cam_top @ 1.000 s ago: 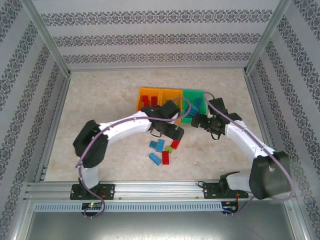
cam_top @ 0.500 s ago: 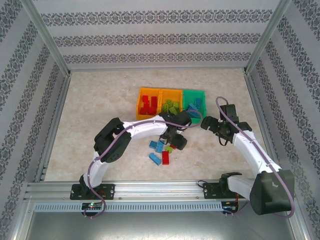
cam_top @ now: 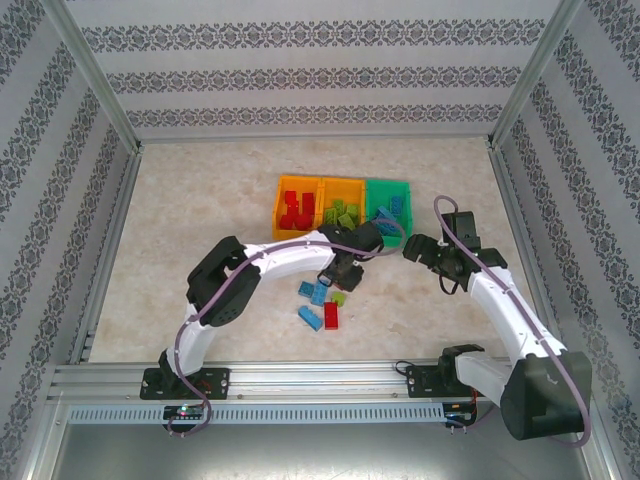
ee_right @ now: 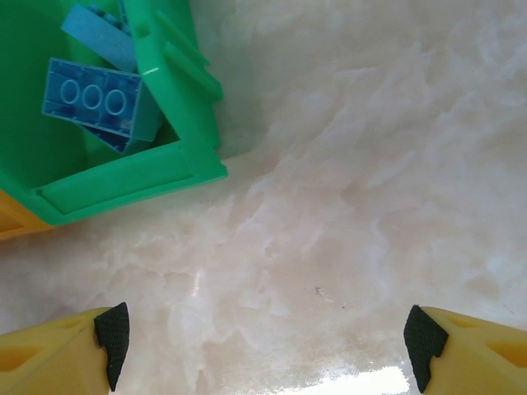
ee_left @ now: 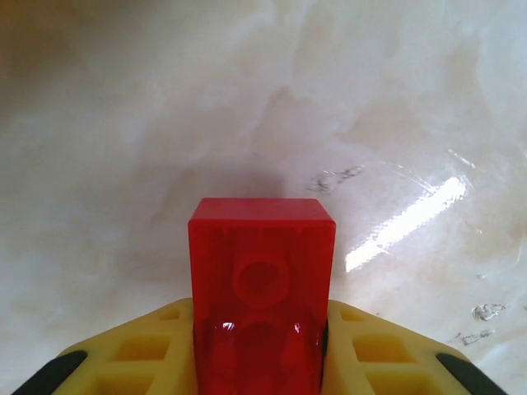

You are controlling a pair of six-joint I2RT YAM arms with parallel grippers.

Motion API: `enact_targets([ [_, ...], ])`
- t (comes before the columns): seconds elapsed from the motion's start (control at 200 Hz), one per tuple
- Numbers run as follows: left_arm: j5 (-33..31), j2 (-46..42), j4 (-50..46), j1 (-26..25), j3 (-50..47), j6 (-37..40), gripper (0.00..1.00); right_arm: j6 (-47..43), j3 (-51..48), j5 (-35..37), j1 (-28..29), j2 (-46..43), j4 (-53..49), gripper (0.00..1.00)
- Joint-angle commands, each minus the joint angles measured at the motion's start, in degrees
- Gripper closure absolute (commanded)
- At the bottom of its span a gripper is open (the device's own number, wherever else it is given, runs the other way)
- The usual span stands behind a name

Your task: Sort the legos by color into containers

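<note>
We see the left gripper (ee_left: 262, 354), spread a second ago, now pinching a red brick (ee_left: 262, 247) at the pile (cam_top: 322, 300), likely bound for the left bin (cam_top: 279, 200); right gripper (ee_right: 263, 350) hangs spread by the green bin (ee_right: 132, 177).

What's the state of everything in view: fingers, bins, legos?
Left fingers, shut on a red lego.
Right fingers, open, nothing between them.
Left orange bin, holds red legos.
Middle orange bin, holds lime green legos.
Green bin, holds blue legos.
Loose legos, blue, red and lime, unsorted on the table.
</note>
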Motion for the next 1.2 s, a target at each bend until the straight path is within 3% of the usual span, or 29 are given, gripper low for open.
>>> enact_targets([
  [0.0, -5.6, -8.7, -1.4, 4.0, -0.8, -1.5, 0.74, 0.2, -2.4, 0.1, 3.1, -2.4, 0.7, 0.12],
  [0.185, -7.6, -15.0, -0.6, 14.9, -1.7, -1.0, 0.73, 6.7, -5.9, 7.2, 16.0, -6.5, 1.6, 0.13],
  [0.365, -3.2, -9.2, -0.9, 23.7, 4.2, 0.1, 0.73, 19.3, -11.9, 15.7, 33.0, -10.0, 6.8, 0.14],
  [0.485, -0.2, -3.7, -1.3, 25.9, 9.3, 0.6, 0.73, 22.9, -12.2, 19.8, 42.6, -8.9, 5.8, 0.16],
  [0.639, 1.2, 1.8, -2.1, 26.9, 14.3, 0.3, 0.70, 22.5, -12.5, 17.0, 49.9, -5.6, 7.5, 0.22],
  [0.739, 0.0, 3.6, -3.6, 27.2, 16.2, -1.0, 0.58, 21.2, -11.0, 14.1, 53.3, -1.6, 8.2, 0.24],
  [0.844, 0.7, 2.9, -3.5, 27.1, 15.7, -3.6, 0.38, 19.9, -7.3, 12.7, 56.9, 4.8, 8.6, 0.24],
  [1.109, 3.4, -6.9, 2.7, 27.1, 4.0, -6.0, 0.02, 18.0, 1.1, 9.9, 62.0, 19.0, 12.4, 0.23],
  [1.194, 3.1, -9.1, 2.6, 27.1, 1.1, -5.8, 0.00, 19.5, 2.6, 11.7, 62.2, 22.1, 9.5, 0.29],
])
